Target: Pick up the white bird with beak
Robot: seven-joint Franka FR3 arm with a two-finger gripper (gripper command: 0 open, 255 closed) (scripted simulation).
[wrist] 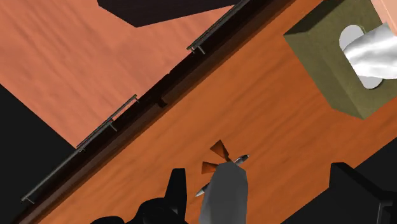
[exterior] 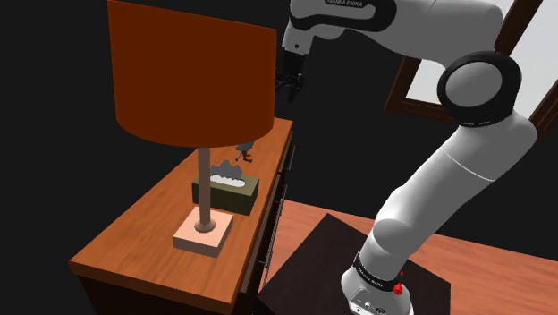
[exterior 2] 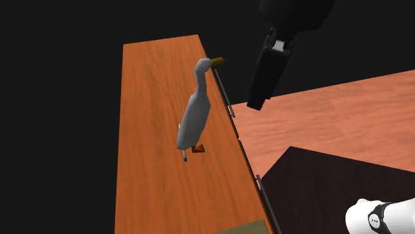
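Though the greyish-white long-necked bird figurine with ochre beak looks rigid and light, its tall narrow build should tip easily. It stands upright on the brown wooden dresser top, near the handled edge. All-black two-finger gripper overhead, fingers spread, empty. Best hold is probably across the plump body, not the thin neck.

White arm high, black pincer downward, fingers apart.

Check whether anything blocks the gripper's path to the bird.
Nothing visible does. The gripper, jaws apart, hangs above the white bird on the dresser top; the tissue box and lamp stand farther along it, off the path.
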